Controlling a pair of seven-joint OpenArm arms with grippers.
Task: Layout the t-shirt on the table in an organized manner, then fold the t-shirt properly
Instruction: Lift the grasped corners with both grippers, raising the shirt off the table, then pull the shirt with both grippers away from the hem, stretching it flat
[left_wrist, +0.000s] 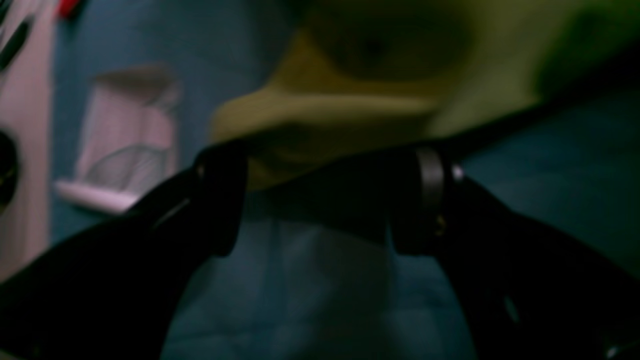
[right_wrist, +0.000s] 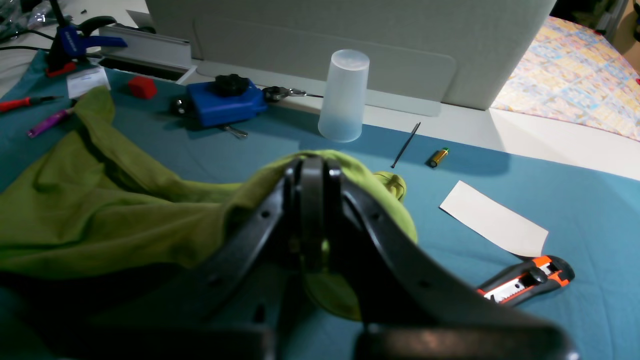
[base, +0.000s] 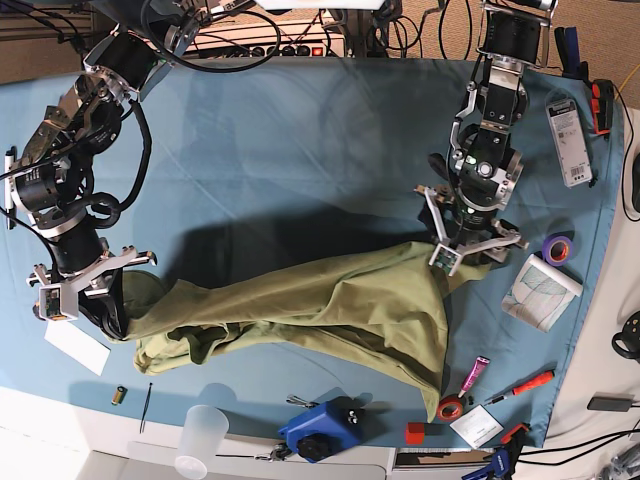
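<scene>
My left gripper (left_wrist: 320, 200) gapes wide, the shirt (base: 330, 300) hanging just beyond its fingers; my right gripper (right_wrist: 312, 220) is pinched on the other end. To spread it well I should regrip a corner and pull taut. One shirt lies across one table (base: 300, 130); one cup (right_wrist: 344, 95), one battery (right_wrist: 439, 157).

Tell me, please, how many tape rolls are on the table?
2: a purple roll on the base view's right, and a red roll just off the lower corner of the shirt. More may lie under the shirt.
</scene>
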